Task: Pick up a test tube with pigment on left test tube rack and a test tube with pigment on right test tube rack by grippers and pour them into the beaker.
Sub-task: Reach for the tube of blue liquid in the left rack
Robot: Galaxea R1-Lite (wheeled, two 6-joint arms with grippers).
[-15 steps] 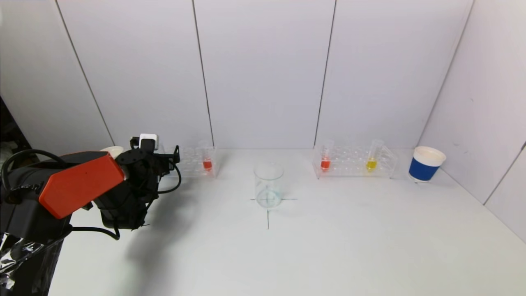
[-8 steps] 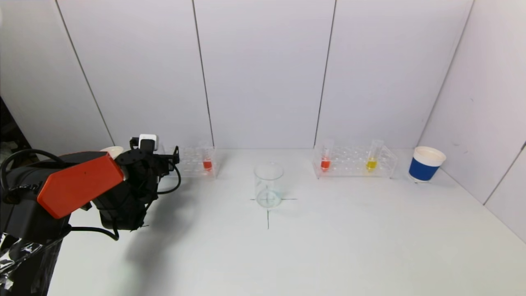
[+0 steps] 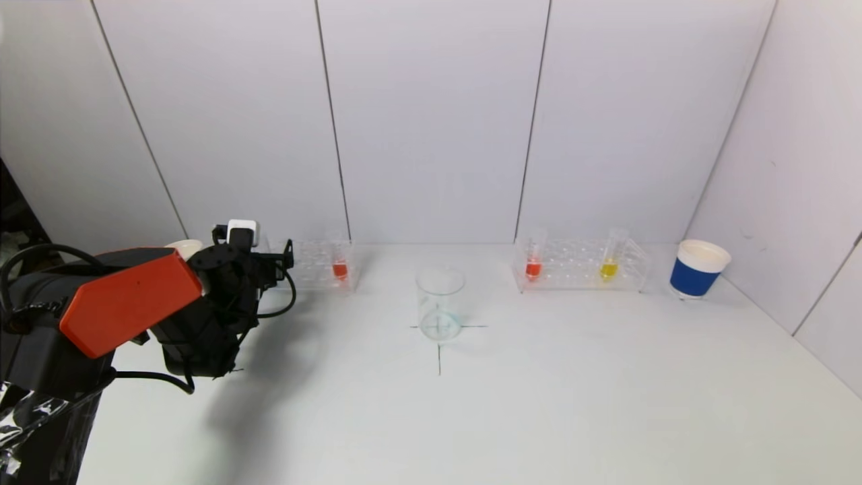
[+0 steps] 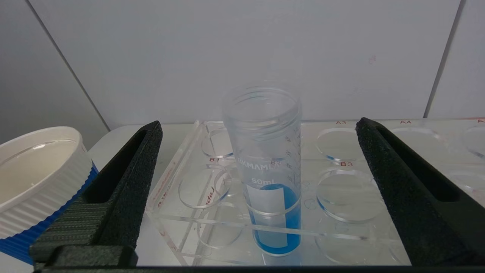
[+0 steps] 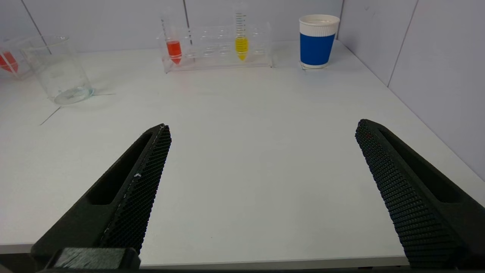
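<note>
My left gripper (image 4: 259, 122) is open, its black fingers standing on either side of a clear test tube with blue pigment (image 4: 274, 216) in the left test tube rack (image 4: 178, 223), without touching it. In the head view the left arm (image 3: 135, 296) reaches to that rack (image 3: 310, 266), which also holds a red-pigment tube (image 3: 340, 268). The glass beaker (image 3: 440, 303) stands on a cross mark at mid-table. The right rack (image 3: 572, 266) holds a red tube (image 3: 533, 267) and a yellow tube (image 3: 609, 268). My right gripper (image 5: 263, 124) is open and empty over the table's near edge.
A blue-sleeved paper cup (image 3: 698, 269) stands right of the right rack near the side wall. Another white-and-blue cup (image 4: 34, 178) sits just beside my left gripper's finger. White walls close the back and right side.
The left arm has barely shifted; tubes, racks and beaker stand where they were.
</note>
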